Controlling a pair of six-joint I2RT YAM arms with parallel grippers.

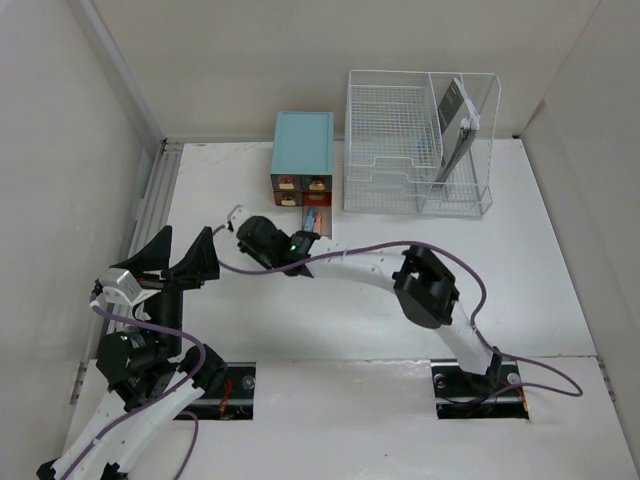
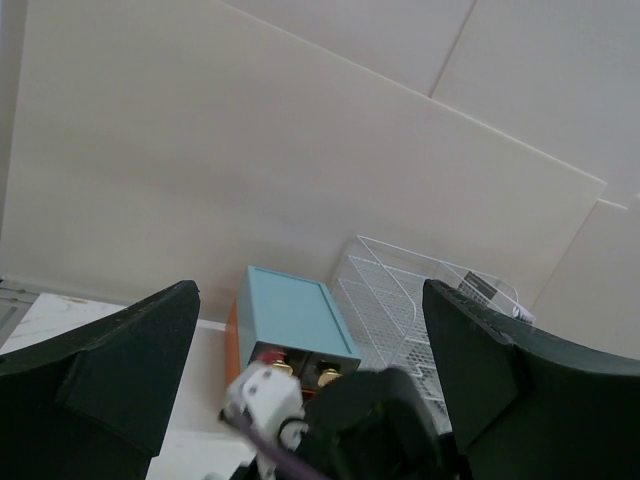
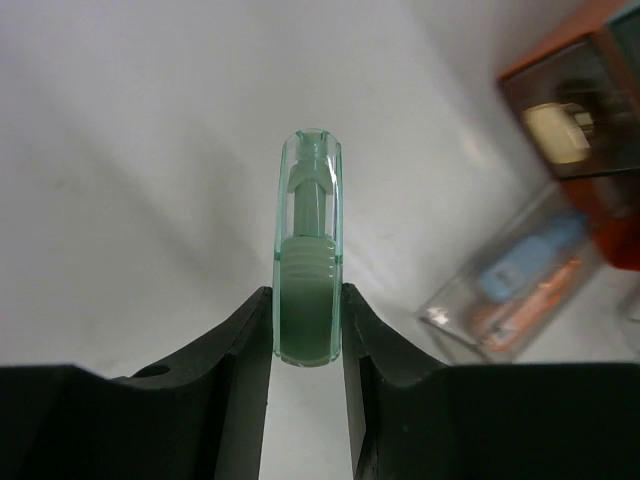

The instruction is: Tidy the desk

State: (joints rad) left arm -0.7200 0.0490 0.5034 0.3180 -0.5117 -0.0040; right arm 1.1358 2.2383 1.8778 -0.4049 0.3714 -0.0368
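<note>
The desk [image 1: 520, 260] is a matte white tabletop. My right gripper [image 1: 241, 222] reaches to the middle left, in front of the teal drawer box [image 1: 303, 150], and is shut on a slim translucent green pen-like item [image 3: 308, 250] that sticks out past the fingertips [image 3: 240, 340]. In the right wrist view, that gripper [image 3: 308, 335] holds it just above the white surface. My left gripper [image 1: 185, 255] hovers wide open at the near left, holding nothing. From the left wrist view, the gripper [image 2: 310, 385] looks toward the box [image 2: 290, 320].
A clear drawer [image 1: 315, 220] holding blue and orange items is pulled out in front of the teal box, also seen in the right wrist view [image 3: 520, 290]. A white wire-mesh rack [image 1: 415, 140] with a grey upright item [image 1: 455, 112] stands at the back right. Silver rails [image 1: 150, 200] run along the left edge.
</note>
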